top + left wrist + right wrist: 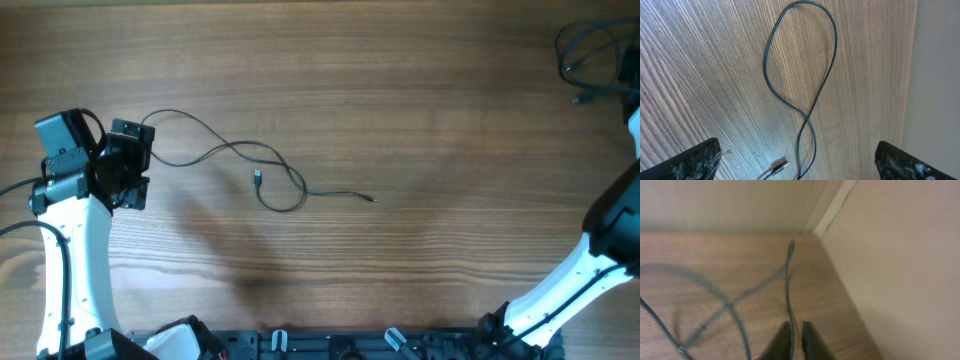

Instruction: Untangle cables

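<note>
So here's where we're at: the thin black cable [225, 148] lies across the middle-left of the table [450, 120]. It runs from just beside our left tool [128, 165] at the left edge over to a free end right of centre, with one crossed loop [800, 70] and a little plug [781, 165] tucked beside it. The left tool is spread wide with nothing in it, hovering over that loop in the wrist view. Our right tool [796, 330] is up by the cable tangle [590, 55] in the upper right corner. Its fingers are nearly together with a strand [788, 280] running straight into the gap, but we reckon it's opening, not pinched on that, though the view is blurry. For this step we think the trick is to draw that strand out slow and low along the table, away from the wall [900, 255]. We'd watch the spot lower left in the wrist view where two strands cross, so it slides open rather than cinching. If it tightens, we'd back off and regrip nearer that spot. The left tool can wait, then take the loop by one side and drag the plug end out through it.
</note>
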Action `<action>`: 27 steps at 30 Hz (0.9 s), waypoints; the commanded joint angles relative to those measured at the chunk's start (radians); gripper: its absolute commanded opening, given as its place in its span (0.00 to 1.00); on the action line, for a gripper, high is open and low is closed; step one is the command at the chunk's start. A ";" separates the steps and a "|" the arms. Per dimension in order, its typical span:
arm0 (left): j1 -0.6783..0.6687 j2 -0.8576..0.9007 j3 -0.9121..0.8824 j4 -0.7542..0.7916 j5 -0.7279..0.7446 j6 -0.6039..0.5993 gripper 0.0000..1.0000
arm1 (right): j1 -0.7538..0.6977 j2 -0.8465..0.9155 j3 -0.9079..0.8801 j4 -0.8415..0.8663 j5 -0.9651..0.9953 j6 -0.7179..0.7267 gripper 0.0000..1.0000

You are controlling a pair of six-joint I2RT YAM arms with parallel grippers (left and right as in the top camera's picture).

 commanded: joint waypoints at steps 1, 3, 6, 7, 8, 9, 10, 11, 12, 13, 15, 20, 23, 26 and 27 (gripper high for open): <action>-0.006 0.002 0.018 0.001 -0.010 0.008 1.00 | -0.006 0.108 0.005 -0.004 -0.035 0.081 0.72; -0.006 0.002 0.018 0.001 -0.010 0.008 1.00 | -0.006 0.112 0.005 -0.015 -0.036 0.156 0.98; -0.006 0.002 0.018 0.001 -0.010 0.008 1.00 | -0.006 0.081 0.005 -0.020 -0.037 0.288 1.00; -0.006 0.002 0.018 0.001 -0.010 0.008 1.00 | -0.006 0.068 0.005 -0.027 -0.043 0.308 1.00; -0.006 0.002 0.018 0.001 -0.010 0.008 1.00 | -0.006 0.035 0.005 -0.053 -0.096 0.320 1.00; -0.006 0.002 0.018 0.001 -0.010 0.008 1.00 | -0.006 0.013 0.005 -0.073 -0.152 0.321 1.00; -0.006 0.002 0.018 0.001 -0.010 0.008 1.00 | -0.006 -0.014 0.005 -0.099 -0.229 0.330 1.00; -0.006 0.002 0.018 0.001 -0.010 0.008 1.00 | -0.006 -0.034 0.005 -0.120 -0.288 0.355 1.00; -0.006 0.002 0.018 0.001 -0.010 0.008 1.00 | -0.003 -0.056 0.005 -0.148 -0.360 0.394 1.00; -0.006 0.002 0.018 0.001 -0.010 0.008 1.00 | 0.000 -0.068 0.005 -0.167 -0.398 0.418 1.00; -0.006 0.002 0.018 0.001 -0.010 0.008 1.00 | 0.016 -0.092 0.005 -0.234 -0.484 0.483 1.00; -0.006 0.002 0.018 0.001 -0.010 0.007 1.00 | 0.132 -0.109 0.005 -0.433 -0.647 0.523 1.00; -0.006 0.002 0.018 0.001 -0.010 0.008 1.00 | 0.241 -0.109 0.005 -0.565 -0.664 0.523 1.00; -0.006 0.002 0.018 0.001 -0.010 0.008 1.00 | 0.373 -0.109 0.005 -0.683 -0.663 0.517 1.00; -0.006 0.002 0.018 0.001 -0.010 0.008 1.00 | 0.418 -0.109 0.005 -0.712 -0.664 0.509 1.00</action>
